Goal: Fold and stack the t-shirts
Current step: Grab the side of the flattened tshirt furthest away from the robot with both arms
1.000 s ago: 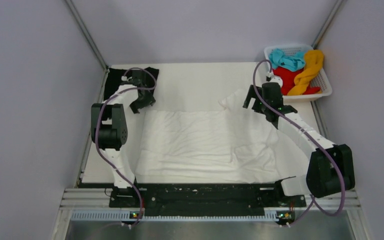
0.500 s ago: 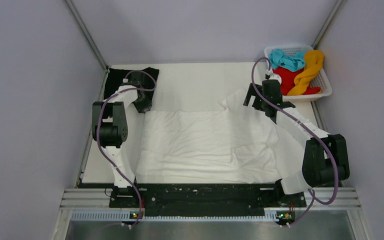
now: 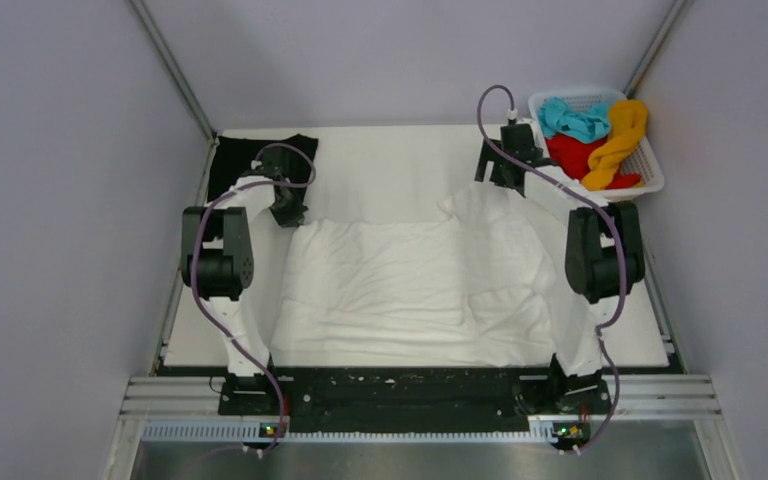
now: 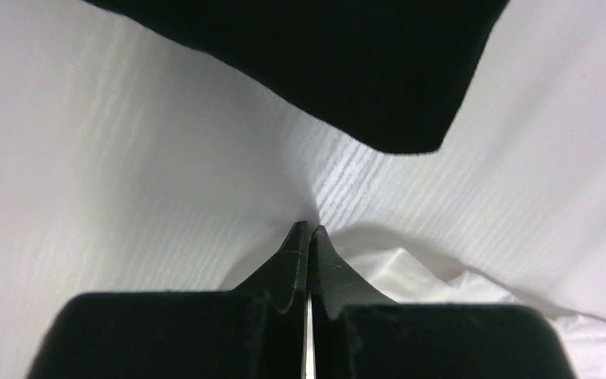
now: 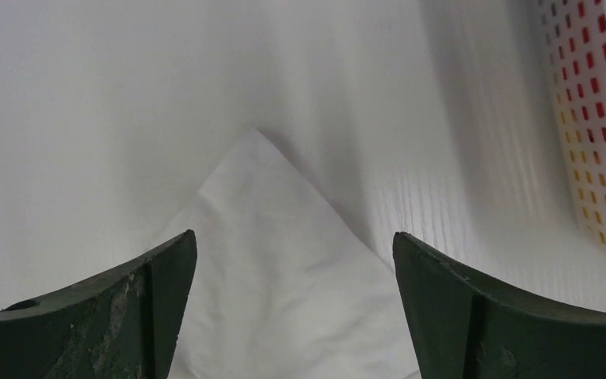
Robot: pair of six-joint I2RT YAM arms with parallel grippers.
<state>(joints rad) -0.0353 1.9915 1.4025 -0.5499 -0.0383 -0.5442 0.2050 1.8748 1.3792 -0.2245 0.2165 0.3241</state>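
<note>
A white t-shirt (image 3: 410,280) lies spread over the middle of the table. My left gripper (image 3: 286,208) is at its far left corner, jaws shut. In the left wrist view the left gripper (image 4: 308,229) touches the surface, white t-shirt cloth (image 4: 398,272) bunches against its right finger, and a white sliver shows between the jaws. A folded black t-shirt (image 3: 235,160) lies just beyond it, also seen as the black t-shirt (image 4: 347,63). My right gripper (image 3: 497,168) hangs open over the far right corner of the shirt; that peaked corner (image 5: 284,260) lies between its spread fingers (image 5: 166,268).
A white lattice basket (image 3: 652,168) stands at the back right with teal (image 3: 572,118), red (image 3: 572,155) and yellow-orange (image 3: 620,140) shirts bundled in it. Its wall (image 5: 592,118) is close on the right of my right gripper. Grey walls enclose the table.
My left gripper has closed at the shirt's far left corner. The right arm has swung toward the back and its gripper now hangs over the shirt's far right corner, nearer the basket.
</note>
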